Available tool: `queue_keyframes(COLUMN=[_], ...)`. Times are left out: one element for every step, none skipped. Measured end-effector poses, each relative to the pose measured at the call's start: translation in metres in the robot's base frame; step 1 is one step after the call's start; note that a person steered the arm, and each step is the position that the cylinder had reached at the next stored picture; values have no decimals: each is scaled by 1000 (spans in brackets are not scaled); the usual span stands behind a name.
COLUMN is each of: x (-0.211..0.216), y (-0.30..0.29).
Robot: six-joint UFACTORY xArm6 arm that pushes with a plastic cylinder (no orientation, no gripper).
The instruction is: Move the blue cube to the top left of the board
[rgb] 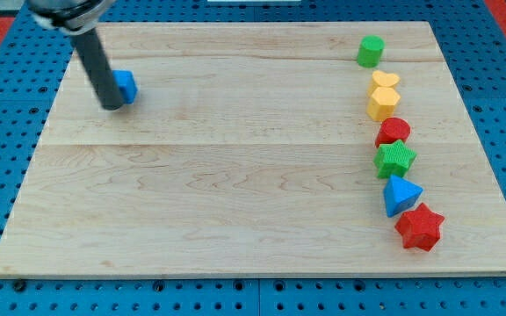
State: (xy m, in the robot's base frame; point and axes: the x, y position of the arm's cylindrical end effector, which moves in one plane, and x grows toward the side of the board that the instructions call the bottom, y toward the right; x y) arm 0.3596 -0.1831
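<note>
The blue cube [126,85] lies on the wooden board [253,202] near its upper left, partly hidden behind my rod. My tip [112,106] rests on the board just left of and below the cube, touching or almost touching it. The rod slants up to the view's top left corner.
A column of blocks runs down the board's right side: a green cylinder [370,51], a yellow heart [385,81], a yellow hexagon [381,104], a red cylinder [393,132], a green star [395,159], a blue triangle [401,194] and a red star [420,227].
</note>
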Motion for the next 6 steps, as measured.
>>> queue_keyframes(x=[-32, -52, -80, -75, -52, -75], y=[12, 29, 32, 9, 18, -15])
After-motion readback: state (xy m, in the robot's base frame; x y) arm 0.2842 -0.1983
